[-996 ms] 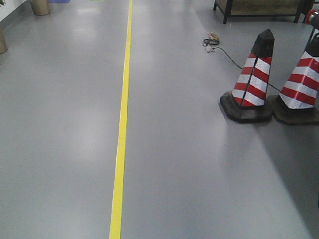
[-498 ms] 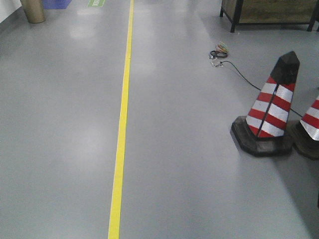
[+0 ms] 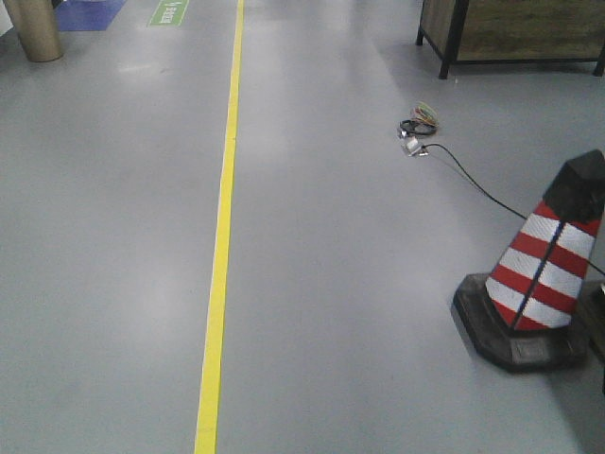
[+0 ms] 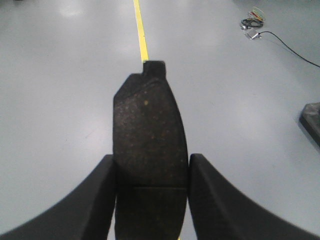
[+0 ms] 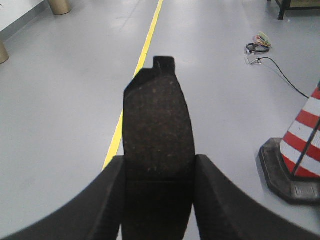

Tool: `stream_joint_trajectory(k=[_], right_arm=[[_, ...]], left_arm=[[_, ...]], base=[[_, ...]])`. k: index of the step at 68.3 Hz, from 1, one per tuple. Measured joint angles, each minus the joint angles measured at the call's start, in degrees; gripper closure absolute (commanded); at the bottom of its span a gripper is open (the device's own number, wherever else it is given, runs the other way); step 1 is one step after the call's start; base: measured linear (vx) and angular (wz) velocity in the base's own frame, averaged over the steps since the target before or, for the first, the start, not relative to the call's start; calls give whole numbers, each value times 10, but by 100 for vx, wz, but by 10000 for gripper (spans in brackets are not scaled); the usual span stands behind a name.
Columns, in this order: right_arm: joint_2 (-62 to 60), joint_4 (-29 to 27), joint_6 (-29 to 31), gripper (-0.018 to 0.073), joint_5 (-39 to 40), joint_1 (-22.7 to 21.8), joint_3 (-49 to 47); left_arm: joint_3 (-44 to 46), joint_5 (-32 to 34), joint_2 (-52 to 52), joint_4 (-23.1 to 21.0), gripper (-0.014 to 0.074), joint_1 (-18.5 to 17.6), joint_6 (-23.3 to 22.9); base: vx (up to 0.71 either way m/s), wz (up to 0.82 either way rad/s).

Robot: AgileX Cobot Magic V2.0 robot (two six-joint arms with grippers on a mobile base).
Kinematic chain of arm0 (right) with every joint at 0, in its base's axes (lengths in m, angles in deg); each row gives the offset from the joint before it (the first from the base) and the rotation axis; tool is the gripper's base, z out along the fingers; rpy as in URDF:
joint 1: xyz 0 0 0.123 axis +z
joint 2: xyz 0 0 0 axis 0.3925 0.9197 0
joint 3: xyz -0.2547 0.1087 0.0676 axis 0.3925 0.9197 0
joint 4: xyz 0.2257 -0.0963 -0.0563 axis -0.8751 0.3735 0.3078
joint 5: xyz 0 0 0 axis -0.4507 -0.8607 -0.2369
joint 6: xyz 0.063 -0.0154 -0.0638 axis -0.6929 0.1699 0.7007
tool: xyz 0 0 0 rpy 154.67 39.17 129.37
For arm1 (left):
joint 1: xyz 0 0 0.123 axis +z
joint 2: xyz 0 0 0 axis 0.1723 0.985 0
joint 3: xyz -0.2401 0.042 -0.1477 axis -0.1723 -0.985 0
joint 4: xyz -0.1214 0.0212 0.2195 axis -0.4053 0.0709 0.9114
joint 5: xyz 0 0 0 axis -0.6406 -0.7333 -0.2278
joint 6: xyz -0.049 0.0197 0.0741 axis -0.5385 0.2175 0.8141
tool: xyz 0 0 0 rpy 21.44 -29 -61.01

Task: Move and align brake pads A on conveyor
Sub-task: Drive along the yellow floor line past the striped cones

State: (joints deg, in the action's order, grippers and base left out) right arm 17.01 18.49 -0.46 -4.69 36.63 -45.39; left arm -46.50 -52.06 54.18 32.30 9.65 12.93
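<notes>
- Left end effector [image 4: 151, 160] pinches a brake pad [image 4: 150, 120] by its long edges, tab end outward. Right end effector [image 5: 159, 159] pinches a second brake pad [image 5: 157, 110] likewise.
- Both pads hang over bare floor [image 3: 359, 284]; I see no conveyor.
- Edge-only pinch: I judge a jolt could drop a pad.
- Cones [image 3: 544, 274] and cable [image 3: 473, 180] sit near on my right; the base could clip either.

Tally — pads, grippers, floor clutter
Two brake pads A [image 4: 150, 120] [image 5: 157, 115], one gripped by the left gripper [image 4: 151, 165], one by the right gripper [image 5: 159, 162] — plus two striped cones [image 3: 548, 265], one yellow floor line [image 3: 219, 236], one cable coil [image 3: 419, 123], one wooden crate [image 3: 529, 28].
</notes>
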Motion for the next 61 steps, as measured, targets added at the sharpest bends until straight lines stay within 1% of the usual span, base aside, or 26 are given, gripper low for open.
stream_joint_trajectory(k=[22, 35, 47, 61], right_arm=[[0, 0, 0, 564, 0, 0, 0], [0, 0, 0, 564, 0, 0, 0], [0, 0, 0, 564, 0, 0, 0], [0, 0, 0, 564, 0, 0, 0]], left_arm=[[0, 0, 0, 0, 602, 0, 0], [0, 0, 0, 0, 602, 0, 0], [0, 0, 0, 1, 602, 0, 0], [0, 0, 0, 1, 602, 0, 0]], base=[[55, 0], [44, -19], [38, -50], [32, -85]])
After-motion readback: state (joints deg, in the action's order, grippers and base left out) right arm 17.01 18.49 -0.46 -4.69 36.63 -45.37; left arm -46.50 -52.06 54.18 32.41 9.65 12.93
